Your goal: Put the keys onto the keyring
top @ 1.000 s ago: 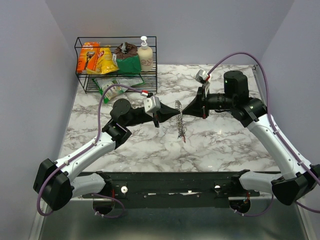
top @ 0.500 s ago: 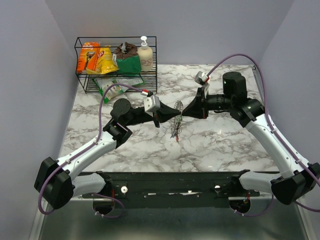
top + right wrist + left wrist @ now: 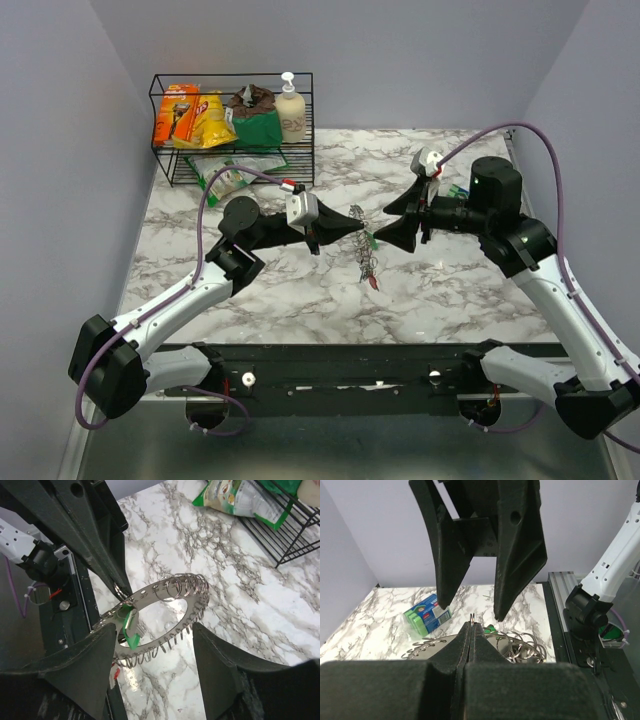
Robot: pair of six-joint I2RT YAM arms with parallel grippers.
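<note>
The keyring [image 3: 172, 587], a flat metal ring edged with many small split rings, hangs from my left gripper [image 3: 472, 626], which is shut on one of those split rings. From above the keyring [image 3: 365, 255] shows edge-on at mid table. A green key [image 3: 128, 632] hangs on it, and a red key [image 3: 373, 284] dangles at its lower end. My right gripper [image 3: 397, 222] is open and sits just right of the keyring without touching it. In the right wrist view its fingers [image 3: 75, 675] flank the ring from below with nothing between them.
A black wire rack [image 3: 232, 120] with snack packets and a soap bottle stands at the back left. A green packet [image 3: 225, 180] lies in front of it. A blue-green box [image 3: 427, 615] rests on the marble near the right arm.
My right gripper has opened and drawn back to the right, off the keyring. The keyring swung a little and still hangs from the left gripper, which has hardly moved.
</note>
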